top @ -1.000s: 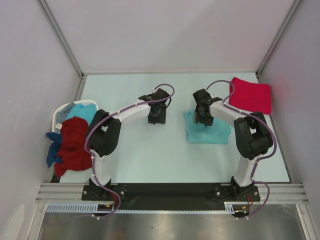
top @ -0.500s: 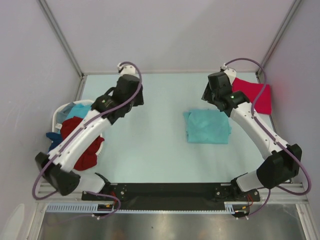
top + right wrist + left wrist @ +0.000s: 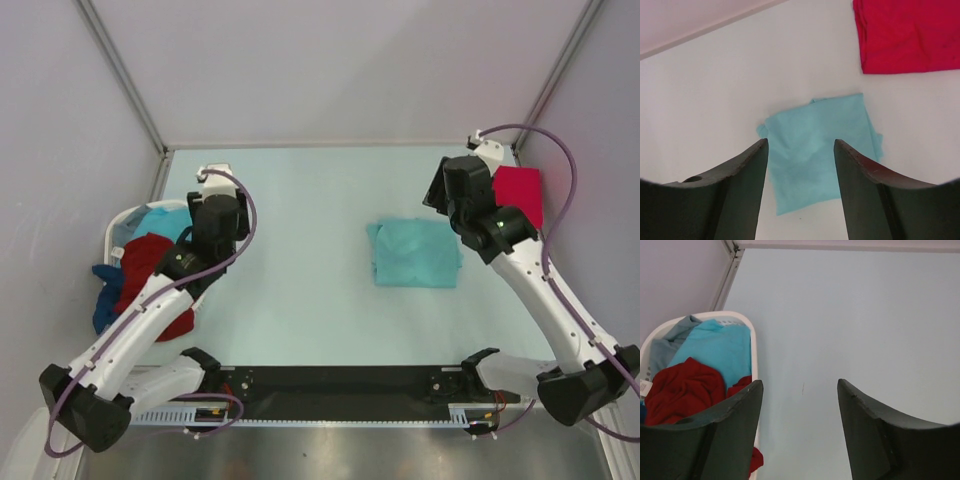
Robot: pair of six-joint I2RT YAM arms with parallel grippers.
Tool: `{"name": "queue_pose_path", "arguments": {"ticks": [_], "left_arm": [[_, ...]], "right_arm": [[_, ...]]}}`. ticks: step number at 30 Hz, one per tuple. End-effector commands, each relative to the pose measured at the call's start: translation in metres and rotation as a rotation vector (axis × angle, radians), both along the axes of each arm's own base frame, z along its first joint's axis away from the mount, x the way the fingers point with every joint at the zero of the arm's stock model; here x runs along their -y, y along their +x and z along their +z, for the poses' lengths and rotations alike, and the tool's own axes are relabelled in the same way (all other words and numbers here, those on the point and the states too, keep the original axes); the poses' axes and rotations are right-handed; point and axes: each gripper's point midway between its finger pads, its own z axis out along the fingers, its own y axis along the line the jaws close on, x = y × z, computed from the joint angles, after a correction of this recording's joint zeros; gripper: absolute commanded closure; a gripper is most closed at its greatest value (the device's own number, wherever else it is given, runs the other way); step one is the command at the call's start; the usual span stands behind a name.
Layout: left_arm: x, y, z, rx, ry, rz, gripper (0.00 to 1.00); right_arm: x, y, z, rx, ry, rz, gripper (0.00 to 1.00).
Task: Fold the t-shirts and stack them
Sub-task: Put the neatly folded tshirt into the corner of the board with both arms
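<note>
Folded t-shirt [image 3: 415, 252] right of centre, second t-shirt [image 3: 522, 190] behind-right of it, laundry basket [image 3: 754, 355] far left.

On my feed the light teal t-shirt [image 3: 820, 150] is soft matt cloth, faintly creased, and the pinkish-red t-shirt [image 3: 905, 35] is matt cloth too, with more wrinkles. The table [image 3: 300, 310] looks smooth, pale and matt. The laundry basket [image 3: 753, 350] has a smooth white plastic rim, and the dark red t-shirt [image 3: 682, 390] in it is rumpled matt cloth. On the left gripper [image 3: 800, 390], the fingers [image 3: 730, 435] look like dull black plastic to me.
</note>
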Motion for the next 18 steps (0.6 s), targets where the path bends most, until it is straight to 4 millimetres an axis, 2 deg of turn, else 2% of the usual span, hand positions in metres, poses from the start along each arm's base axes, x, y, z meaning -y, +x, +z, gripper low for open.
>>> {"name": "queue_pose_path", "arguments": {"ticks": [1, 2, 4, 6, 7, 8, 9, 10, 11, 13, 16, 17, 18], "left_arm": [[-0.02, 0.007, -0.002, 0.118, 0.034, 0.029, 0.31], [-0.025, 0.01, -0.005, 0.13, 0.017, 0.036, 0.3], [-0.022, 0.014, -0.029, 0.071, -0.017, 0.02, 0.27], [-0.025, 0.022, -0.036, 0.04, -0.077, 0.031, 0.24], [-0.023, 0.027, -0.054, -0.032, -0.083, 0.025, 0.22], [-0.031, 0.035, -0.048, -0.033, -0.117, 0.058, 0.21], [-0.033, 0.039, -0.051, -0.059, -0.138, 0.066, 0.21], [-0.03, 0.045, -0.067, -0.134, -0.157, 0.047, 0.22], [-0.04, 0.053, -0.059, -0.122, -0.174, 0.078, 0.22], [-0.047, 0.06, -0.067, -0.156, -0.152, 0.099, 0.22], [-0.062, 0.069, -0.09, -0.232, -0.116, 0.133, 0.21], [-0.059, 0.074, -0.106, -0.28, -0.139, 0.111, 0.22], [-0.06, 0.075, -0.112, -0.301, -0.155, 0.117, 0.22]], "right_arm": [[0.018, -0.018, -0.002, 0.031, -0.062, -0.032, 0.39], [0.019, -0.02, -0.004, 0.037, -0.063, -0.03, 0.38], [0.021, -0.025, -0.011, 0.044, -0.058, -0.021, 0.37], [0.018, -0.029, -0.017, 0.031, -0.046, -0.009, 0.36], [0.017, -0.029, -0.02, 0.024, -0.042, -0.004, 0.36], [0.015, -0.03, -0.022, 0.017, -0.038, 0.004, 0.36], [0.013, -0.031, -0.024, 0.006, -0.032, 0.015, 0.36], [0.012, -0.031, -0.024, 0.005, -0.027, 0.017, 0.36], [0.011, -0.031, -0.025, 0.003, -0.022, 0.02, 0.36], [0.008, -0.031, -0.023, 0.009, -0.008, 0.03, 0.36], [0.005, -0.032, -0.023, 0.018, 0.003, 0.048, 0.35], [0.004, -0.033, -0.024, 0.018, 0.007, 0.057, 0.35], [0.003, -0.033, -0.025, 0.015, 0.009, 0.062, 0.35]]}}
